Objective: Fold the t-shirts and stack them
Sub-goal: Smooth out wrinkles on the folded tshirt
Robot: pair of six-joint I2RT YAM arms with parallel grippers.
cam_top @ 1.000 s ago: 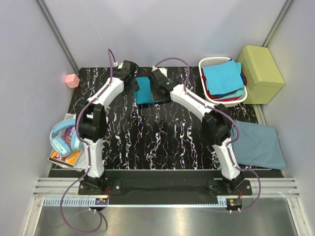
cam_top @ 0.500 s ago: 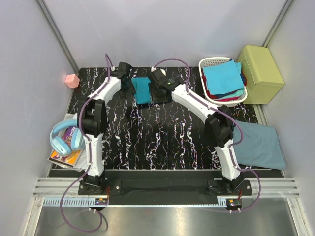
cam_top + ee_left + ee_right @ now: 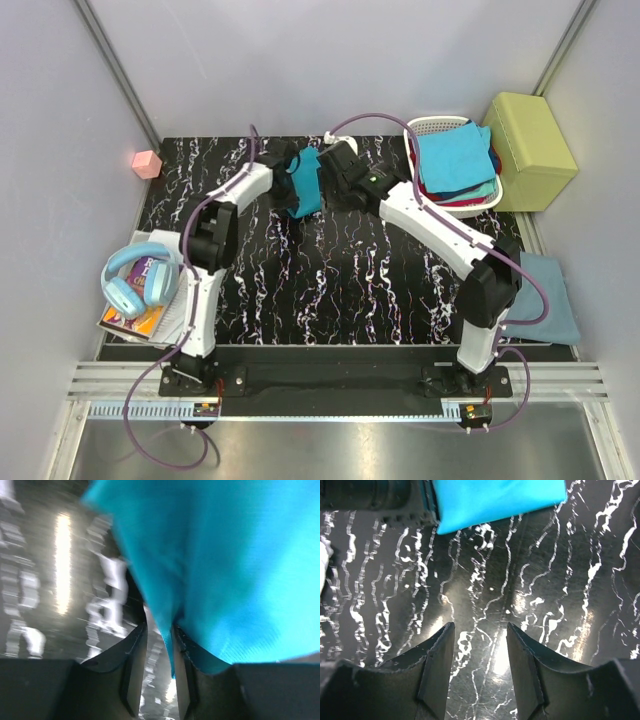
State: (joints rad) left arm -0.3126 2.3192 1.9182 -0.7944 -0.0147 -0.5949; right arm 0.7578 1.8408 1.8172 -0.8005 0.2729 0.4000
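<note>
Far middle of the counter point(image 3: 330, 270): teal t-shirt point(image 3: 305, 182) bunched, long axis near-to-far, one fold pinched in the narrowed left fingers point(image 3: 134, 670). Just right of it, right fingers point(image 3: 437, 665) wide and empty, cloth edge straight ahead, so left arm nearer. Far right, white basket point(image 3: 425, 128) holding stacked shirts, bright blue t-shirt point(image 3: 455, 155) on top.

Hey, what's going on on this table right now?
Two robot arms are working on t-shirts. At the table's far side, the left gripper has an edge of the teal t-shirt between its narrow-set fingers; a firm grip is unclear. The right gripper hangs open and empty nearby. More shirts sit in the white basket, and a grey-blue t-shirt lies at the right.
</note>
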